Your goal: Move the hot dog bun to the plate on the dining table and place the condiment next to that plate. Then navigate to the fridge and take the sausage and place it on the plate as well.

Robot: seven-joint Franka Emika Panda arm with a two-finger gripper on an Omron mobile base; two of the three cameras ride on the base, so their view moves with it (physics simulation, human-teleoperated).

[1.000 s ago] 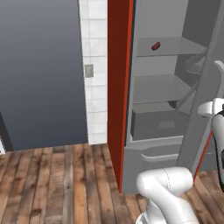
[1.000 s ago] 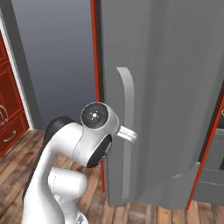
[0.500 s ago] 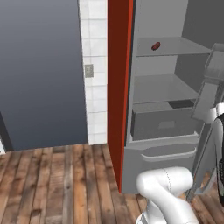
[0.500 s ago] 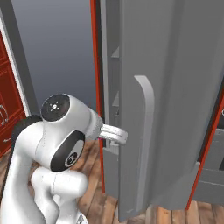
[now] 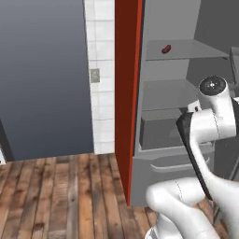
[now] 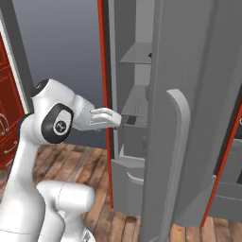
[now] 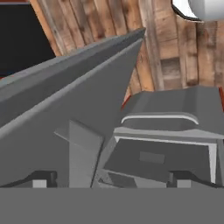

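Observation:
The fridge (image 5: 186,135) stands open, its grey shelves and drawers on show. On its upper shelf lies the sausage (image 5: 165,49), small and dark red-brown. My gripper (image 6: 130,121) reaches into the gap between the fridge's left wall and its swung-out door (image 6: 189,142), at the level of the middle shelf, well below the sausage. Its fingertips (image 7: 43,179) stand wide apart with nothing between them, so the gripper (image 7: 113,179) is open. It looks at the drawers (image 7: 162,153). The hot dog bun, plate, dining table and condiment are out of view.
A tall red panel (image 5: 128,93) borders the fridge on the left, then a white tiled strip with an outlet (image 5: 95,74) and a dark grey wall. Wooden floor (image 5: 56,186) lies in front. Red cabinets (image 6: 5,118) stand to the far left.
The fridge door has swung much wider open. My arm has left the door's handle side and swung round, so the hand now points into the fridge interior. The jaws stayed open.

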